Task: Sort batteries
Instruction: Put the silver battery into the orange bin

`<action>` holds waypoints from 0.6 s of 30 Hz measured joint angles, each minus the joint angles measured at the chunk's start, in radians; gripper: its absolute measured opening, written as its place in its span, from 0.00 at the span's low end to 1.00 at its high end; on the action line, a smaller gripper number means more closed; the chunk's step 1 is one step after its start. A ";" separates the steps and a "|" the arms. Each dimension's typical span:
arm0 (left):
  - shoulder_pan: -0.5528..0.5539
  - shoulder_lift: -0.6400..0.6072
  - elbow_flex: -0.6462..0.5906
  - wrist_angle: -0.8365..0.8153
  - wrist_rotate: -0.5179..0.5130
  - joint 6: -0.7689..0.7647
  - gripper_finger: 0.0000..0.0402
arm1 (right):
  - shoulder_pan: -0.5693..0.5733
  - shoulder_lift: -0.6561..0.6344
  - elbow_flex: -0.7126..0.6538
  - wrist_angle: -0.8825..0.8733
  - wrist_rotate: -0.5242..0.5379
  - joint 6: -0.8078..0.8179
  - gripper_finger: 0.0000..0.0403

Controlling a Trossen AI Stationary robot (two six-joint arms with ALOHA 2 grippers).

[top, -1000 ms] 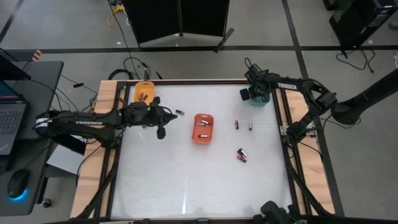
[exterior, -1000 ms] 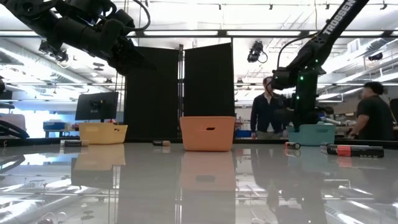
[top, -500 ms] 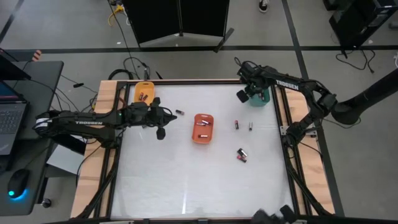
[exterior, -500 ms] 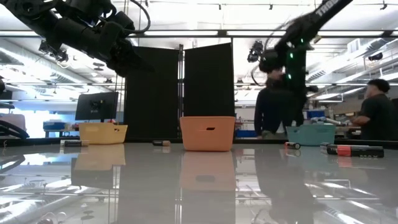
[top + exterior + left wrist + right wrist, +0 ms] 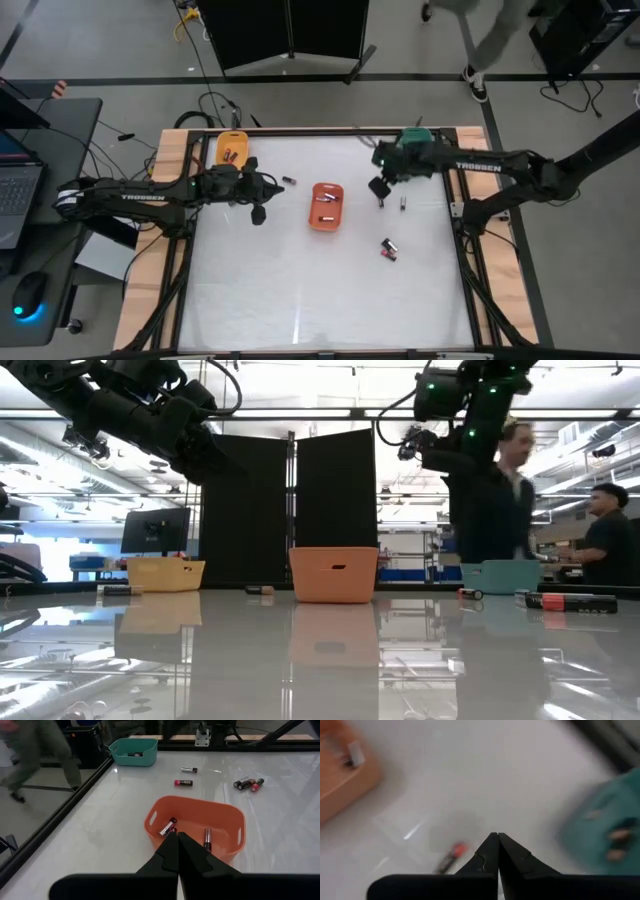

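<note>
Loose batteries lie on the white table: two single ones, a group of three, and one near my left gripper. My right gripper hangs shut and empty just above the first single battery. The red-orange tray holds three batteries. At the far right, the teal tray holds a battery. The orange tray at the far left also has batteries in it. My left gripper waits shut, pointing at the red-orange tray.
Wooden rails border the table on the left and right. Beyond the far edge stand black panels. One person walks by there and another stands at the right. Bare table lies toward the near edge.
My right gripper has left the teal tray and gone toward the table's left and near edges. It now hangs over the loose batteries right of the red-orange tray. A person has walked across behind the table.
</note>
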 joint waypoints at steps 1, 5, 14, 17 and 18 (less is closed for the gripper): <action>0.000 0.000 0.000 -0.003 0.001 0.000 0.01 | 0.027 -0.005 -0.027 0.026 -0.017 0.021 0.03; 0.000 0.000 0.000 -0.023 0.001 0.000 0.01 | 0.129 -0.026 -0.126 0.119 -0.041 0.129 0.02; 0.000 0.000 0.000 -0.059 0.001 -0.008 0.01 | 0.363 -0.065 -0.183 0.032 -0.041 0.422 0.04; 0.000 0.000 0.000 -0.059 0.001 -0.009 0.01 | 0.454 -0.062 -0.183 0.028 -0.061 0.483 0.03; 0.000 0.000 0.000 -0.059 0.001 -0.009 0.01 | 0.487 -0.062 -0.183 0.033 -0.072 0.498 0.03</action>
